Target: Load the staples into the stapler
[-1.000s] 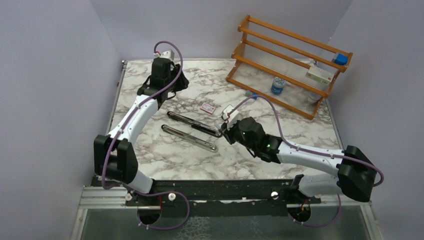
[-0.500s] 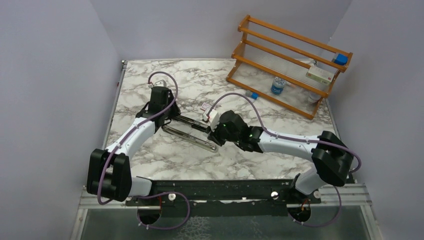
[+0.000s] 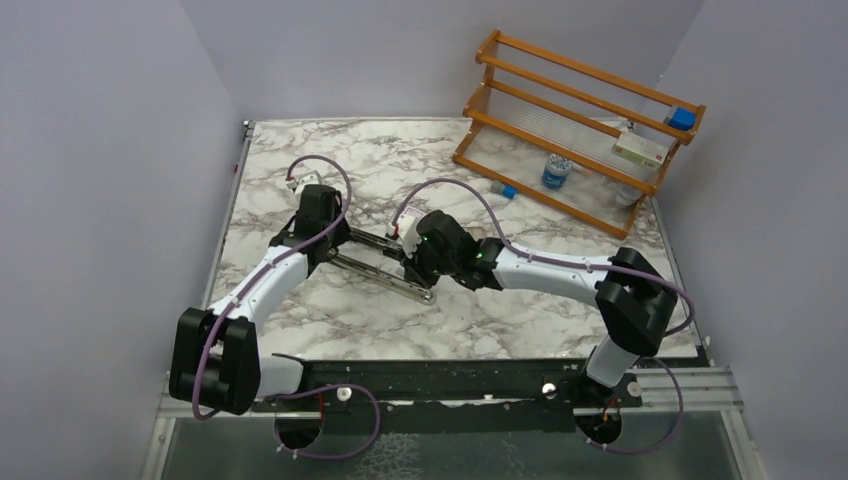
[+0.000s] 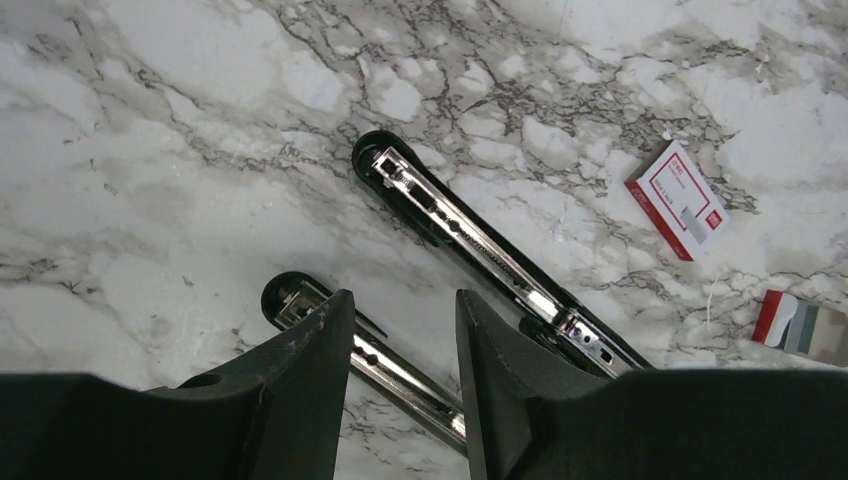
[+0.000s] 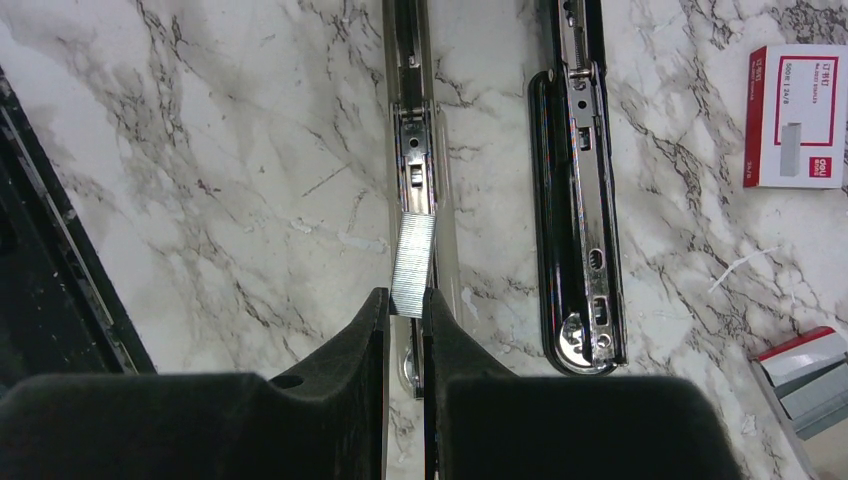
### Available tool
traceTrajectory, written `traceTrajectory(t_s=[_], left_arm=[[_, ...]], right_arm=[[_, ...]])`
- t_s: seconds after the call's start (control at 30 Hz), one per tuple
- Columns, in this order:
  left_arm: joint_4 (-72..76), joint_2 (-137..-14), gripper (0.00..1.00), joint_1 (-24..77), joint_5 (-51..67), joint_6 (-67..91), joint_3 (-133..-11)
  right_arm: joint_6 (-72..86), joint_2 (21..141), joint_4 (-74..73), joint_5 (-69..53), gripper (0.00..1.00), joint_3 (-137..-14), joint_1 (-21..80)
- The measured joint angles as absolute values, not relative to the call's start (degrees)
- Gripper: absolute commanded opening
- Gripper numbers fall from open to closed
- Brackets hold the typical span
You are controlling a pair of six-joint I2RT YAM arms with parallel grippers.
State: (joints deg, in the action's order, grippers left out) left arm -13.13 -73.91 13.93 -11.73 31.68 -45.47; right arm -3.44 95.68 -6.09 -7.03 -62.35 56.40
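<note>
Two long staplers lie opened flat: a black stapler (image 3: 372,241) (image 5: 575,200) and a silver stapler. My right gripper (image 5: 405,295) (image 3: 412,268) is shut on a silver-grey staple strip (image 5: 414,262) and holds it just over the silver channel, in line with it. My left gripper (image 4: 400,300) (image 3: 330,245) is open and empty above the left end of the silver stapler (image 4: 400,375), with the black stapler (image 4: 470,235) beyond it. The pink-red staples box (image 4: 680,198) (image 5: 795,115) lies on the marble beside the staplers.
A red and grey inner tray of staples (image 5: 805,370) (image 4: 800,325) lies near the box. An orange wooden rack (image 3: 580,120) stands at the back right with a small bottle (image 3: 556,172), a white box (image 3: 640,150) and a blue cube (image 3: 681,118). Grey walls close in both sides.
My left arm has come from the far back of the table to the staplers' left ends. My right gripper has moved left with the strip, over the silver channel.
</note>
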Motion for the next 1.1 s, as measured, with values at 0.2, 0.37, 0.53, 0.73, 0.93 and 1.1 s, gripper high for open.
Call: traceTrajectory(t_s=[0.2,0.37,0.53,0.73,0.93,1.1], left_arm=[[-13.4,-73.1,0.47,13.9,-12.6,33.0,-42.2],[-13.0,-73.1,0.56,13.8,-13.2,33.4,-40.9],[-12.0,-73.4,0.61,13.2,-13.4,33.9,-39.5],[-10.7,-74.8,0.60,12.1,-13.4,34.3,-38.9],[-9.4,-76.3,0.59,11.0,-12.8,35.6,-38.9],[-10.2,-76.3,0.59,8.9,-13.0,37.9,-38.0]], right_arm=[[-3.5,98.5,-9.5,-7.5,0.01,-65.5,56.4],[-3.5,100.0,-11.6,-7.5,0.01,-66.6,56.4],[-3.5,101.0,-13.4,-7.4,0.01,-67.2,56.4],[-3.5,101.3,-13.7,-7.2,0.01,-67.6,56.4],[-3.5,101.6,-13.8,-7.2,0.01,-68.3,56.4],[-3.5,101.6,-13.9,-7.2,0.01,-68.3,56.4]])
